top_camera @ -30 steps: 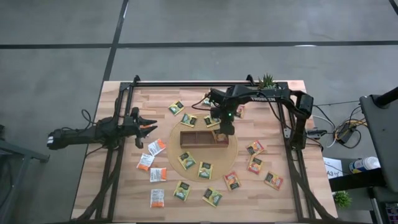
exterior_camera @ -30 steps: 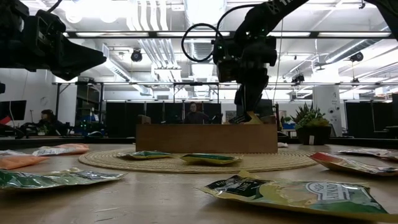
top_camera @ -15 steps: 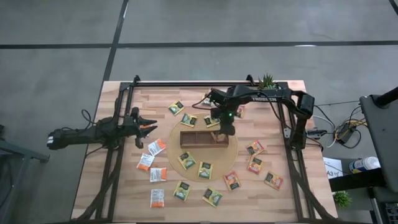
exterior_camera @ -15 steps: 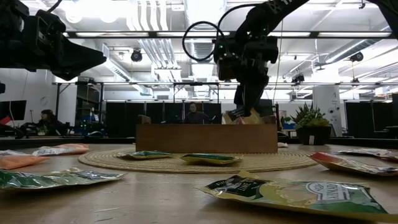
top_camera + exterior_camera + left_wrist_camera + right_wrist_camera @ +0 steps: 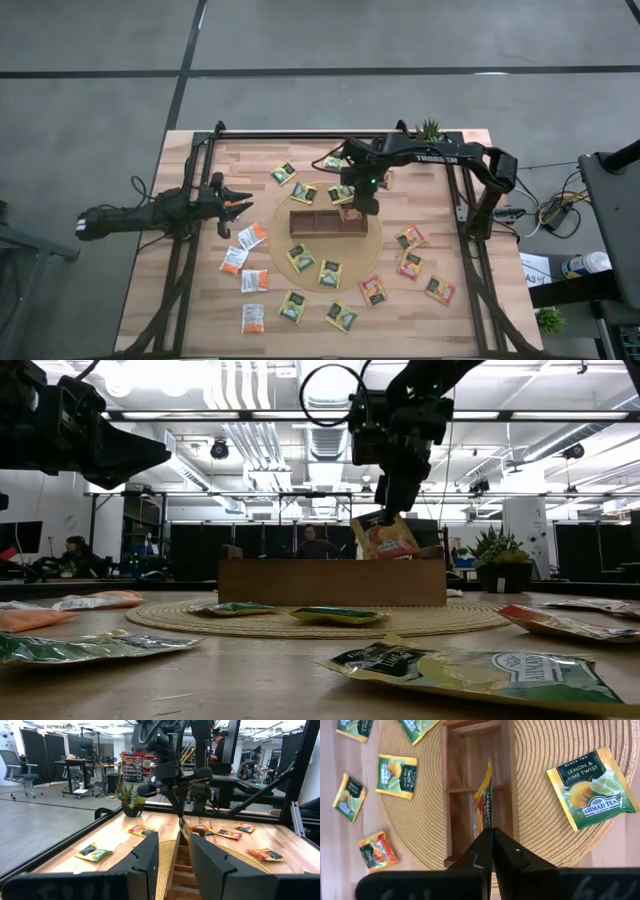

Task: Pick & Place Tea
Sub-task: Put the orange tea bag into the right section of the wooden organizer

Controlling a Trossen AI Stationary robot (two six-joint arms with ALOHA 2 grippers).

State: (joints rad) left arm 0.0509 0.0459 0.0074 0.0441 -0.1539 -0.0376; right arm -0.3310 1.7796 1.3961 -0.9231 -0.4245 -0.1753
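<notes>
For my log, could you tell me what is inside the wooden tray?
The wooden tray looks bare; the right pincer holds an orange sachet above it, hiding part.

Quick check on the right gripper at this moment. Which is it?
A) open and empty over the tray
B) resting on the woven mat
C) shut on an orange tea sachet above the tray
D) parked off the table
C: the right gripper pinches the orange tea sachet by its edge, hanging above the wooden tray.

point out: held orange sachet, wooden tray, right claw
held orange sachet (image 5: 387, 539), low view, middle of its orange face.
wooden tray (image 5: 300, 582), low view, front wall.
right claw (image 5: 492, 837), right wrist view, where the shut fingertips pinch the sachet's edge.
</notes>
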